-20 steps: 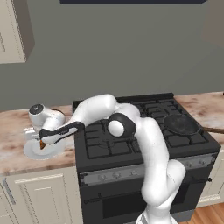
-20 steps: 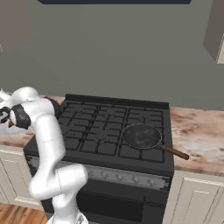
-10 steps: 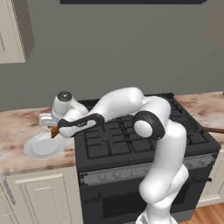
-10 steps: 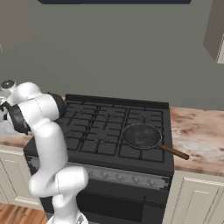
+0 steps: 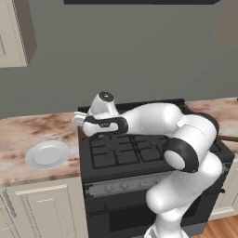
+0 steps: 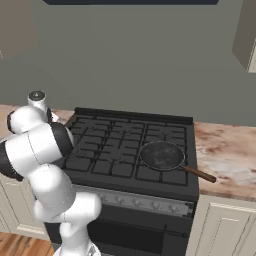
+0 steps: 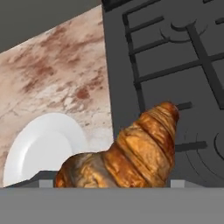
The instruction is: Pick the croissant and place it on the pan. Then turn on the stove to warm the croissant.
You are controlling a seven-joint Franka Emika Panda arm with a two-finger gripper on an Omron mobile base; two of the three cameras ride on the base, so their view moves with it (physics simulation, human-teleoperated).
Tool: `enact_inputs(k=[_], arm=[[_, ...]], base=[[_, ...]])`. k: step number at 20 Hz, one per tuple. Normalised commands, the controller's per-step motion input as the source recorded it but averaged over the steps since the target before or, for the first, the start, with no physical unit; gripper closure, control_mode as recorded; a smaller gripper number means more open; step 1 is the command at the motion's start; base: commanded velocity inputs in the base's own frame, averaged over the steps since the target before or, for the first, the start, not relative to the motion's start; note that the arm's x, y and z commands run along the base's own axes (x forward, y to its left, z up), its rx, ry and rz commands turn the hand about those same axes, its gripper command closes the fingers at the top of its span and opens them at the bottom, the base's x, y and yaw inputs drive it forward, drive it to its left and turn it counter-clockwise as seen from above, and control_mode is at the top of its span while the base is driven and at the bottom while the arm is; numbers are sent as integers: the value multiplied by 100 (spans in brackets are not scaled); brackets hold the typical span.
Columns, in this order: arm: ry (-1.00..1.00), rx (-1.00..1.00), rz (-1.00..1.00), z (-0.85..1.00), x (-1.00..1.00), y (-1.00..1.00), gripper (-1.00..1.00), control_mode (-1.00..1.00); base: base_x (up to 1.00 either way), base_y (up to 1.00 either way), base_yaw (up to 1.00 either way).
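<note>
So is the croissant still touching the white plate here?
Apart. In the hand view the croissant hangs above the stove's edge; the white plate sits bare below.

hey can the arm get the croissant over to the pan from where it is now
Probably yes. The gripper holds the croissant raised over the stove's left edge, and nothing stands on the grates between it and the pan.

croissant (image 7: 131,153) (lower part cut off)

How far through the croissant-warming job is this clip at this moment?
Done: the croissant is off the white plate, which sits bare on the counter. In hand: the claw carries the croissant over the left edge of the stove. Left: set it in the pan on the front right grate, then turn on the stove.
</note>
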Motion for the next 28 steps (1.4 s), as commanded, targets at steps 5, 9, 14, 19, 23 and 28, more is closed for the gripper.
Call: enact_inputs(k=[5, 9, 14, 19, 23, 28], arm=[[34, 2, -49, 29, -5, -97, 100, -100], [33, 0, -58, 2, -1, -83, 100, -100], [32, 0, -61, 0, 0, -79, 100, -100], [36, 0, -58, 0, 0, -75, 100, -100], [29, 0, -54, 0, 0, -81, 100, -100], [6, 0, -44, 0, 0, -81, 100, -100]], base=[[0, 0, 0], [0, 0, 0], [0, 0, 0], [0, 0, 0], [0, 0, 0], [0, 0, 0]])
